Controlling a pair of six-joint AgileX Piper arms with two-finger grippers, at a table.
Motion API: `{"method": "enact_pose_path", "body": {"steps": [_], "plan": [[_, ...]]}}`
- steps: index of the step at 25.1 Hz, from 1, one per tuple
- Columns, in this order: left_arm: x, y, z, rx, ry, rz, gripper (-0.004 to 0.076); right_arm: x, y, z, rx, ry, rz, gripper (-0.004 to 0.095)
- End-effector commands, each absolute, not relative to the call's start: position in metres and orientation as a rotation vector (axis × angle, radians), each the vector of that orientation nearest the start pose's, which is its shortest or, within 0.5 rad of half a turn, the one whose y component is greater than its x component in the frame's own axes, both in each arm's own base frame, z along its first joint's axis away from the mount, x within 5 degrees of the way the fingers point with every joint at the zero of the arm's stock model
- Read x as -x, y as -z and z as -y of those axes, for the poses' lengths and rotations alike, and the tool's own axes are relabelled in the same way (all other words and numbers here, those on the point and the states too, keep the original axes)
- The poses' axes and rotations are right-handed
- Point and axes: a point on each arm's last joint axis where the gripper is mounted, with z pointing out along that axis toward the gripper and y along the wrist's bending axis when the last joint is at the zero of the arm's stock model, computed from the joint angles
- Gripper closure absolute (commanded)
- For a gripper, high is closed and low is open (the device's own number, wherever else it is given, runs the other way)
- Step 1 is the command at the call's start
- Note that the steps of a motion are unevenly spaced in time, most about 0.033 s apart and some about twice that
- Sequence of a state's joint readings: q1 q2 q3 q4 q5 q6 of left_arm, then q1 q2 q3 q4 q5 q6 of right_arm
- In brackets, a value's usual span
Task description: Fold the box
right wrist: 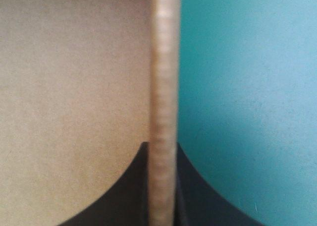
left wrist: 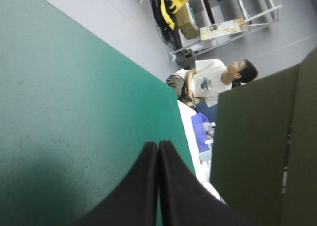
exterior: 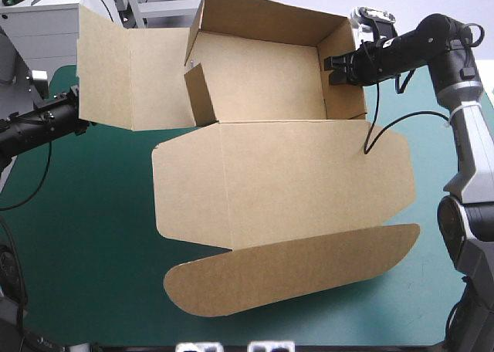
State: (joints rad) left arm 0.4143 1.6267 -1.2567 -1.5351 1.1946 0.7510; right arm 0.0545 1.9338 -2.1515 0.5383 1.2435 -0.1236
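Note:
The brown box (exterior: pixel 262 82) lies partly raised at the table's far side. Its back wall and right wall (exterior: pixel 345 78) stand up, and a small flap (exterior: pixel 199 96) stands at the left of its floor. The lid (exterior: pixel 278 182) lies flat toward the front, ending in a rounded tuck flap (exterior: pixel 293 271). My right gripper (exterior: pixel 332 66) is shut on the right wall's top edge, and the board's edge (right wrist: pixel 163 87) runs between its fingers (right wrist: pixel 124 191). My left gripper (exterior: pixel 77 109) is shut and empty (left wrist: pixel 158 144), just beside the wide left side panel (exterior: pixel 127 70), which rises next to it (left wrist: pixel 257 151).
Bare teal-green cover (exterior: pixel 85 213) stretches along the left and front left of the table. A narrower strip of cover (exterior: pixel 432 167) shows to the right of the lid. The left panel stops short of the table's far left corner.

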Motion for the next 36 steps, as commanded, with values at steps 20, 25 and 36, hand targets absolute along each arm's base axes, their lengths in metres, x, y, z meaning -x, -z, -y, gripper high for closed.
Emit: {"method": "enact_pose_path", "body": {"steps": [20, 25, 36], "plan": [[-0.244, -0.436, 0.015, -0.224, 1.219, -1.892, 0.0732, -0.385, -0.444, -0.148, 0.369, -0.548, -2.226, 0.0921], [-0.234, -0.439, 0.017, -0.255, 1.162, -1.911, 0.0732, -0.382, -0.446, -0.162, 0.392, -0.536, -2.199, 0.0921], [-0.228, -0.437, 0.017, -0.17, 1.144, -2.01, 0.0522, -0.377, -0.446, -0.178, 0.405, -0.498, -2.176, 0.092]]}}
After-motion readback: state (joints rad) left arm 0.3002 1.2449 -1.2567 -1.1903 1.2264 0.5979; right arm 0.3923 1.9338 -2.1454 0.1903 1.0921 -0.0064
